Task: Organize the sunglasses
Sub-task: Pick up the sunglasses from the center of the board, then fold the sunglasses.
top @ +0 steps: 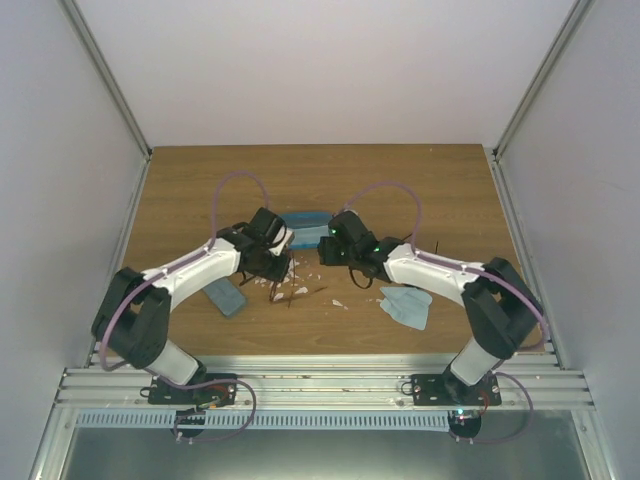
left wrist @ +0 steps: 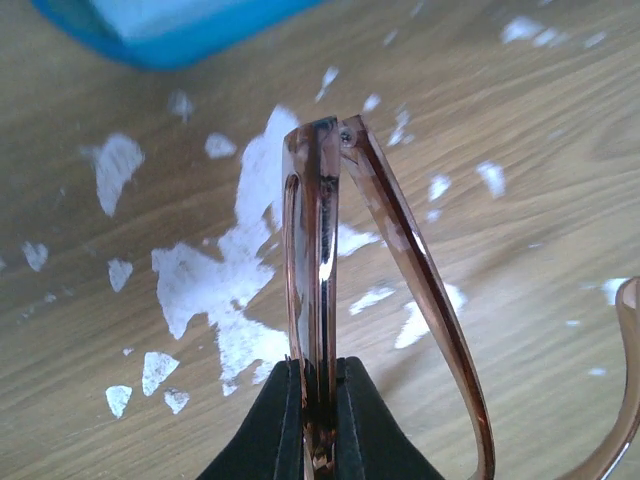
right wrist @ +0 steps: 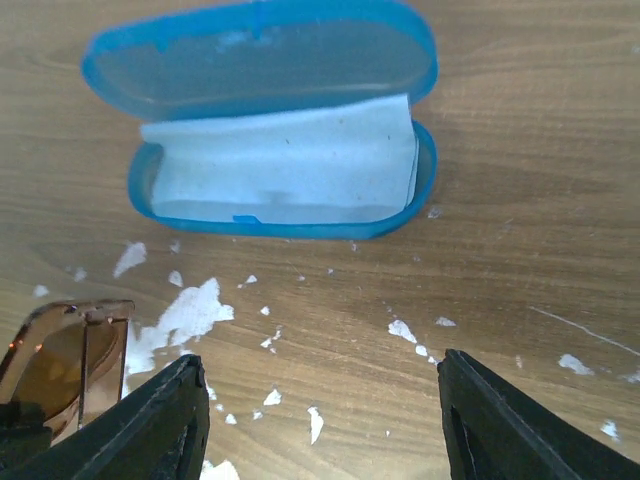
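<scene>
Pinching reddish-brown sunglasses by the front frame in clamped left hand, over bench; right hand apart, just beside them.

Open case mid surface, beyond both claws. Lid laid back on far side. Cloth inside near half. Left claw just before case, toward its left end. Right claw at its right end. Sunglasses gripped in left claw, on edge, near side of case, left of right claw. Shut case on surface left of sunglasses, beside left forearm. Second cloth on surface at right, before right forearm.
</scene>
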Robot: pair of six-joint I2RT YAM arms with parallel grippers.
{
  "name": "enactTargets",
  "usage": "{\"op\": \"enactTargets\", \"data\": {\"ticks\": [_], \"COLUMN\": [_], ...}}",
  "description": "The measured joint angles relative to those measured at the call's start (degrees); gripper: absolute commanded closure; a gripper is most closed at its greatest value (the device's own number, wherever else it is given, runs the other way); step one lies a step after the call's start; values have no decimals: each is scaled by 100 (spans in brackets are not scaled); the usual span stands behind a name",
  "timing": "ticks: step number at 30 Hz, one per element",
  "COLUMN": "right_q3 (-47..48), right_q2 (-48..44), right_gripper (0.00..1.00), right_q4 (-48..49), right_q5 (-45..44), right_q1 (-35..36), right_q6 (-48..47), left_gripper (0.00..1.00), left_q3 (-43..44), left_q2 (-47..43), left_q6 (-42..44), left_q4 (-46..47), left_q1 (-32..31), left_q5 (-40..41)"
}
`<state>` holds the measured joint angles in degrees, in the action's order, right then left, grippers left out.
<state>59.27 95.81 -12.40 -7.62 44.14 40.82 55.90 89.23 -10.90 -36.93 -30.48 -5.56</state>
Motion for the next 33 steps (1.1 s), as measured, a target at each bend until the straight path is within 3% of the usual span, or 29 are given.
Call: {"op": "enactTargets", "data": {"ticks": [7, 12, 15, 27, 30, 33], "right_q3": [-214, -85, 205, 326, 229, -28], "right_q2": [-1128, -1515, -1388, -1263, -1458, -1941], "right_gripper": [68, 84, 88, 88, 82, 68], "right_q4": [201, 369, 186, 120, 118, 203], "right_q5": [623, 1307, 1473, 1991, 1932, 1915], "right_q1": [-195, -236, -236, -258, -258, -258], "right_q6": [-308, -553, -660, -844, -852, -925], "left_gripper": [100, 100, 100, 100, 100, 100], "left_q3": [37, 39, 39, 39, 39, 39], "left_q2": [-964, -1268, -1388, -1462, -1482, -1488], "left_q6": [-2, 2, 24, 37, -13, -157], "left_q4": [470, 988, 1237, 1471, 1488, 1478], "left_q1": [-15, -15, -15, 11, -13, -24], "left_q5": [-516, -990, -1228, -1587, -1440, -1069]}}
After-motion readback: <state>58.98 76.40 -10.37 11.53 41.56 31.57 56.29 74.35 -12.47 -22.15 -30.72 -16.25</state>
